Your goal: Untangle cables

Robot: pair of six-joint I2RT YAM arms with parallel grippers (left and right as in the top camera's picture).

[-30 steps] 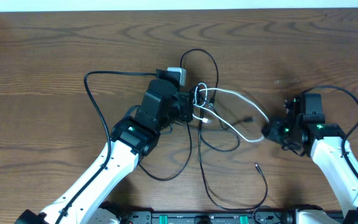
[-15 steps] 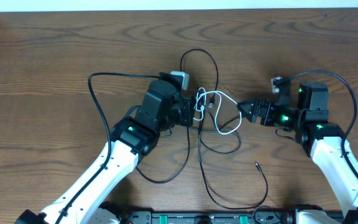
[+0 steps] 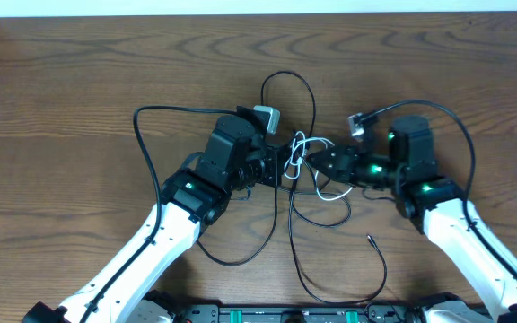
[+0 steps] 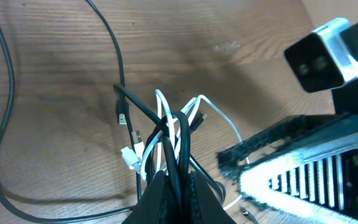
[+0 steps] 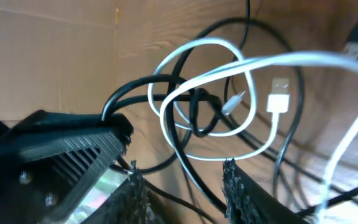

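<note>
The cables (image 3: 305, 160) sit knotted near the middle of the table (image 3: 70, 81), bunched between the two claws, which face each other just apart. The left gripper (image 3: 282, 167) is clamped tight on the bundle: in its wrist view several black cords and the white cord (image 4: 199, 99) run straight down into its closed fingertips (image 4: 166, 186). The right gripper (image 3: 319, 161) noses into the same knot from the other side; its fingers (image 5: 132, 186) stand partly apart with cords passing through the gap, and nothing looks pinched. A white USB plug (image 5: 279, 102) hangs inside the white loops.

From the knot, one black loop (image 3: 287, 85) reaches toward the far edge, and another trails toward the near edge, ending in a loose plug (image 3: 371, 240) that lies free on the wood. A small white camera block (image 3: 267, 117) is mounted on the left arm's wrist.

Wide stretches of bare wood lie to the far left and far right of both arms. The surface is dark brown wood grain; a pale strip (image 3: 240, 7) borders its far edge
</note>
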